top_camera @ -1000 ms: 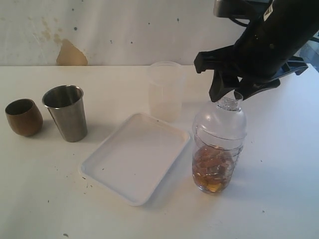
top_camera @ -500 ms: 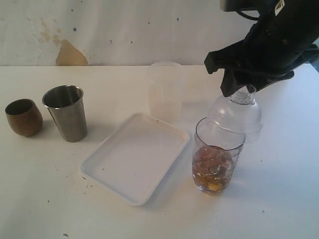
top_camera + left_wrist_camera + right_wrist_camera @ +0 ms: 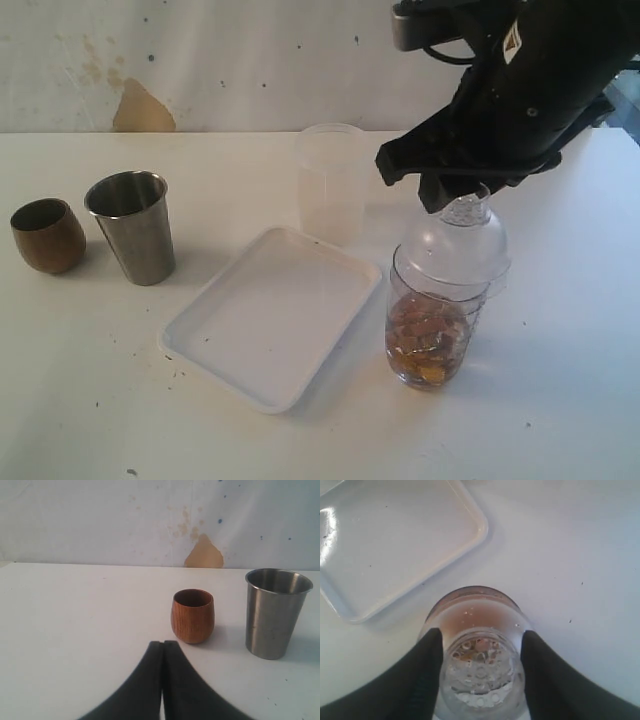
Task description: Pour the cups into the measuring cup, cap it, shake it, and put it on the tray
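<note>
Half a second back the cap (image 3: pixel 455 250) hung tipped off to the right of the measuring cup (image 3: pixel 428 335). Now it is back over the rim, neck up and a shade off-centre to the right. Whether it sits snug or only rests there I cannot tell, since clear plastic overlaps clear plastic. The right fingers (image 3: pixel 429 662) clasp the cap's narrow neck from both sides. That is plain in the right wrist view, while in the exterior view the black bulk of the right arm (image 3: pixel 530 90) covers them almost wholly. The left fingers (image 3: pixel 161 652) are pressed tight together, and they lie outside the exterior view. The measuring cup stands on the tabletop (image 3: pixel 570 400) just beside the tray's right corner, not on it, its lower part holding something lumpy and amber-brown that I cannot name. Counted: two cups — one steel tumbler (image 3: pixel 132 227) and one wooden cup (image 3: pixel 47 235), near each other but apart at the far left — one tray (image 3: pixel 270 320), one measuring cup, one cap, and one frosted container (image 3: pixel 331 180) behind the tray, close to the arm's reach. From where I stand the cups' insides are too dark to read.
</note>
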You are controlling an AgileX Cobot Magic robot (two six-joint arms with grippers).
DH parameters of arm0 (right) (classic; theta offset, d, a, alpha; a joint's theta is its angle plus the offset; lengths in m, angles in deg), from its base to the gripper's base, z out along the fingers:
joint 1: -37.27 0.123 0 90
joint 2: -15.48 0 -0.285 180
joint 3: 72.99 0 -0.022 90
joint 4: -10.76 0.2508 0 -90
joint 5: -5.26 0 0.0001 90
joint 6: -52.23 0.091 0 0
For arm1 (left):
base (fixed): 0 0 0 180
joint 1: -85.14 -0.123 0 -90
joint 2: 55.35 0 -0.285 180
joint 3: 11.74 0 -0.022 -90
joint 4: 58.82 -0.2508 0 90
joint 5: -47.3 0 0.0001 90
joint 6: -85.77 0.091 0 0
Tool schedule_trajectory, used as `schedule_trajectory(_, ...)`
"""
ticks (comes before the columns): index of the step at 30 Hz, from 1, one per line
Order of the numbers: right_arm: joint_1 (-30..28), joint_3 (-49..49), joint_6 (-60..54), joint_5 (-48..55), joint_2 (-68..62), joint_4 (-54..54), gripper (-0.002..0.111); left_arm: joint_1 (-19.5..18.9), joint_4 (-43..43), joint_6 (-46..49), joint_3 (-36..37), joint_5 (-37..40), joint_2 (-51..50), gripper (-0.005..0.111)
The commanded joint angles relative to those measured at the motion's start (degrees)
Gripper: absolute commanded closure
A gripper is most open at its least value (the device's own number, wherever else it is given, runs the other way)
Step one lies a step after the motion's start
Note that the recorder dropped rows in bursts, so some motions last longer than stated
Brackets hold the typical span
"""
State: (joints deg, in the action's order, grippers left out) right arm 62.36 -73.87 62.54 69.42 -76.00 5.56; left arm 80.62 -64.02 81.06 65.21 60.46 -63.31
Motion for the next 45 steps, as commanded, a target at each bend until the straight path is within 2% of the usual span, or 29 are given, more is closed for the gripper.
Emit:
schedule_trajectory(1,0.0,2.0,1.5,-2.0,0.0,-0.5,0.108,0.0,-0.3,-0.4,0.3,0.1,0.2,0.107)
schedule_trajectory(7,0.0,2.9,1.5,-6.0,-0.1,2.3,0.108,0.0,-0.3,-0.4,0.3,0.1,0.2,0.107)
schedule_trajectory(27,0.0,2.9,1.8,-2.6,3.0,1.7,0.108,0.0,-0.3,-0.4,0.3,0.1,0.2,0.107)
schedule_trajectory(34,0.0,5.6,2.0,-7.7,3.0,0.0,0.108,0.0,-0.3,-0.4,0.3,0.1,0.2,0.107)
schedule_trajectory(45,0.0,6.2,2.4,-9.0,3.3,0.2,0.108,0.0,-0.3,-0.4,0.3,0.1,0.2,0.107)
